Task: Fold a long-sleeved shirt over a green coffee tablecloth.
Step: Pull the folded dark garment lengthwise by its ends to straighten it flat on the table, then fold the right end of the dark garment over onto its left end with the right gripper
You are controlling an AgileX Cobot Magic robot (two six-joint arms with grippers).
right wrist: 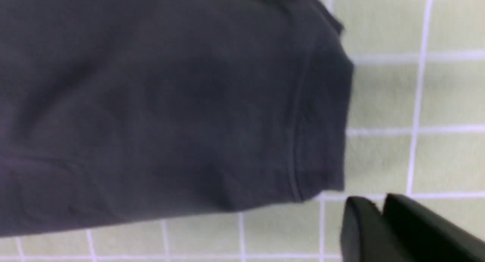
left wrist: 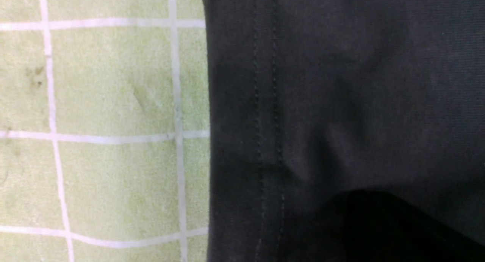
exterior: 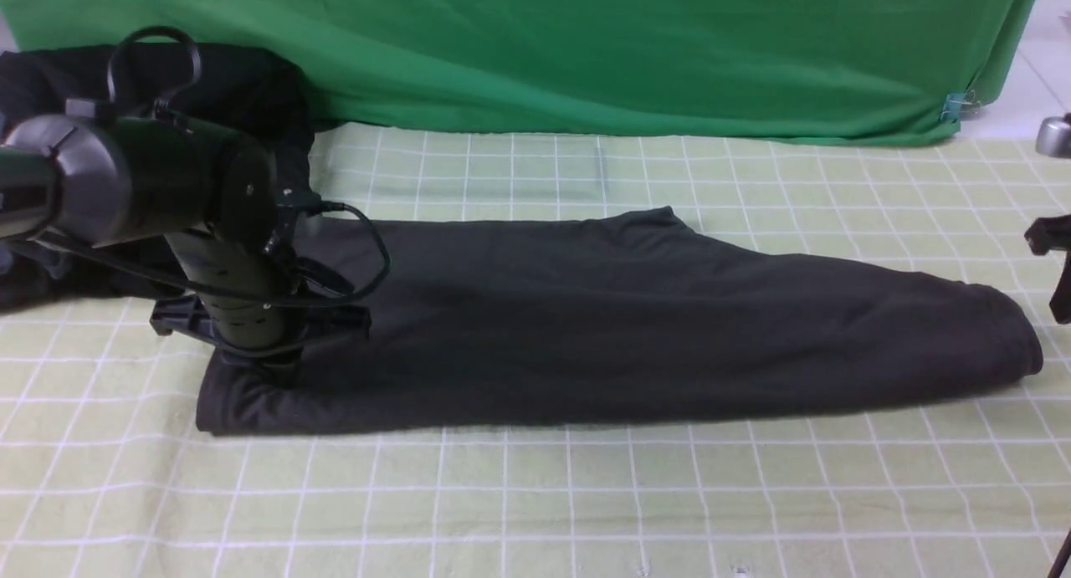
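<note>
The long-sleeved shirt (exterior: 627, 319) lies folded into a long dark band across the green coffee tablecloth (exterior: 535, 494), its lettering hidden. My left gripper (exterior: 276, 373) points straight down onto the shirt's left end, close to the stitched hem (left wrist: 265, 102). In the left wrist view its dark tip (left wrist: 363, 205) is shut, and the cloth (left wrist: 341, 83) puckers toward it. My right gripper (exterior: 1056, 260) hangs at the right edge, just beyond the shirt's right end. Its fingers (right wrist: 379, 203) stand slightly apart over bare tablecloth (right wrist: 447, 95), a short way off the ribbed edge (right wrist: 303, 140), holding nothing.
A blacker heap of garments (exterior: 243, 84) sits at the back left behind my left arm. The plain green backdrop (exterior: 586, 51) hangs along the back, pinned by a blue clip (exterior: 954, 105). A metal object (exterior: 1056, 135) shows at the far right.
</note>
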